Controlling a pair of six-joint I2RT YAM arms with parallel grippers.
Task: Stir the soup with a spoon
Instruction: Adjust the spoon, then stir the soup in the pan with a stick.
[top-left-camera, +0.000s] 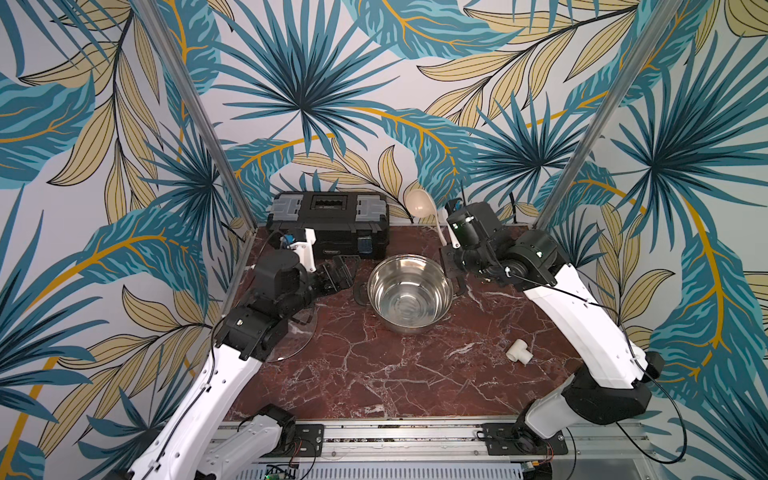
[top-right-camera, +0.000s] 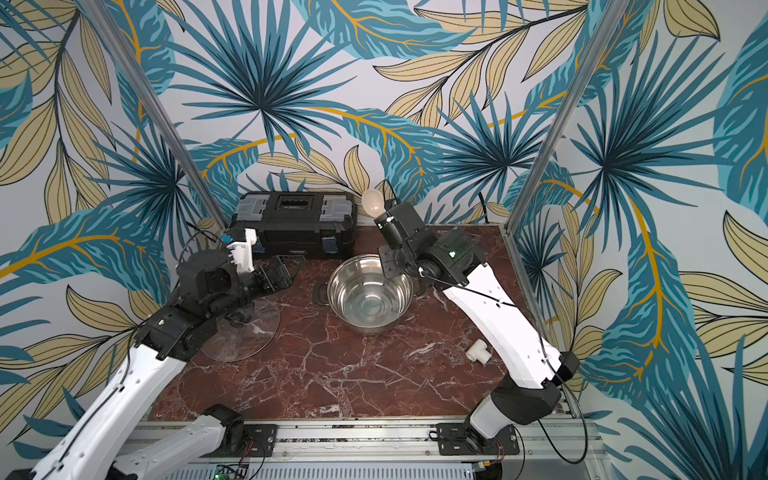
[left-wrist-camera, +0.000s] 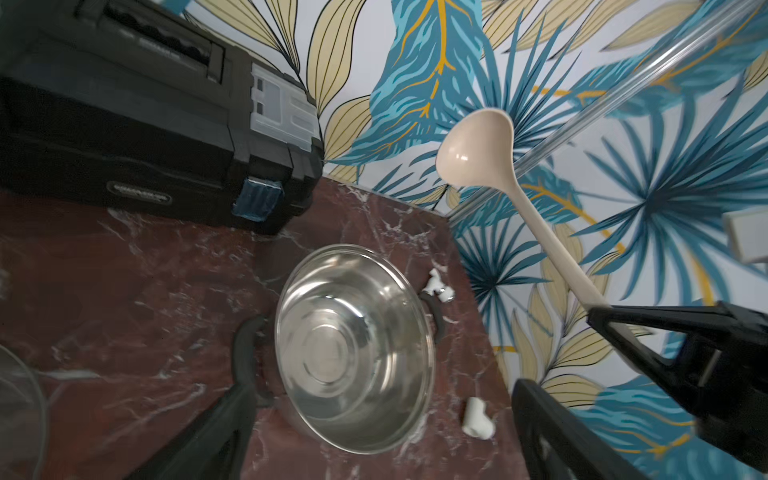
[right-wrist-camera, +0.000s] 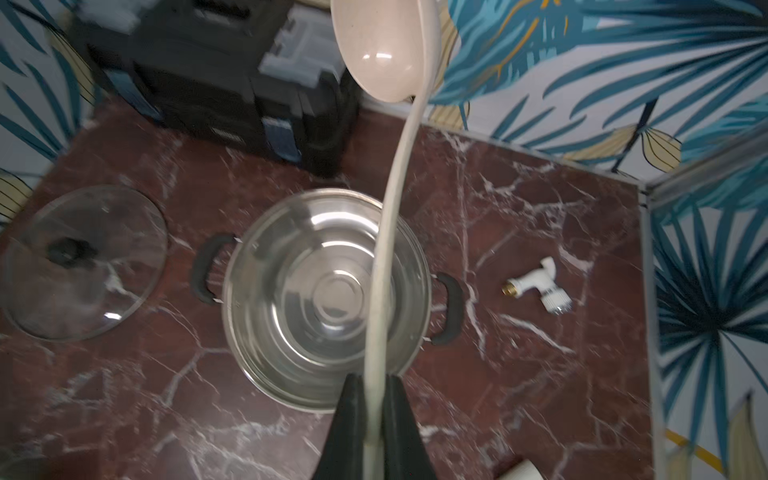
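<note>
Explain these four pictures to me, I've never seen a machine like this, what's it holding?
It is a robot with two arms at a marble-look table. Two pictures look down from overhead; the other two come from cameras on the wrists. The right tool is shut on a cream ladle by its handle, bowl up in the air, outside the empty steel pot. The left tool is open, holding nothing. Also on the table: a glass lid, a black toolbox, a white pipe tee and a white tap.
</note>
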